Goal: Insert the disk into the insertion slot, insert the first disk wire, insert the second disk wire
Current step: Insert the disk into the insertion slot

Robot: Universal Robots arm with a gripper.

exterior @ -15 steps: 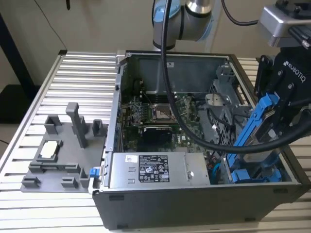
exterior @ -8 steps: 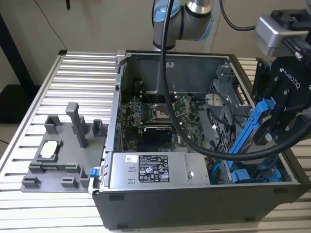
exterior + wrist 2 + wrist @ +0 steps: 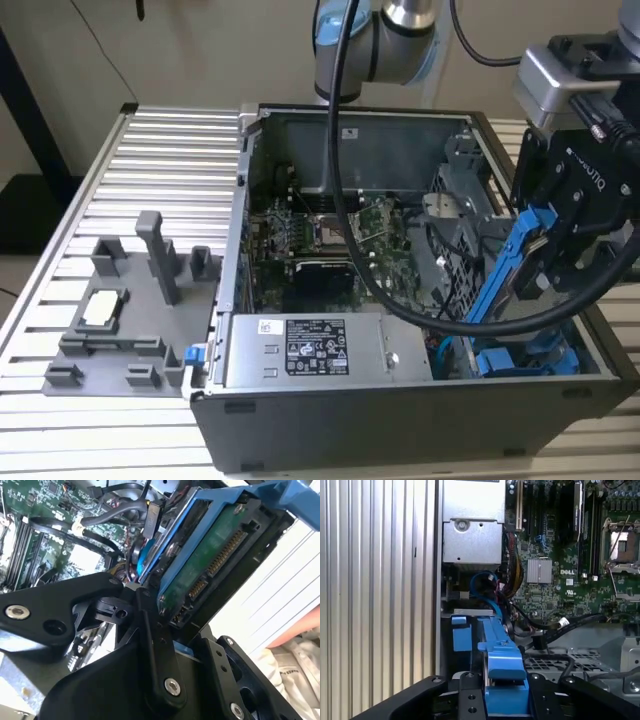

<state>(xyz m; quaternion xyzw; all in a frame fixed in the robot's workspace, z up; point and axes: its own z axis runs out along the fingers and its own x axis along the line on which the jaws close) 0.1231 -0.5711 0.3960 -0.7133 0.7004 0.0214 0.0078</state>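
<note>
the gripper (image 3: 553, 245) clamps the disk (image 3: 503, 268), tilted above the insertion slot (image 3: 525, 358); rigid, probably hefty and shock-sensitive, it seems best held by its blue carrier's (image 3: 506, 667) sides.

Beige wall (image 3: 220, 50), ribbed aluminium table (image 3: 180, 140)

White printed label (image 3: 316, 347) on the power-supply box (image 3: 402, 356), white lettering on the gripper (image 3: 540, 262) housing, white logo (image 3: 567, 572) on the motherboard (image 3: 555, 592).
</note>
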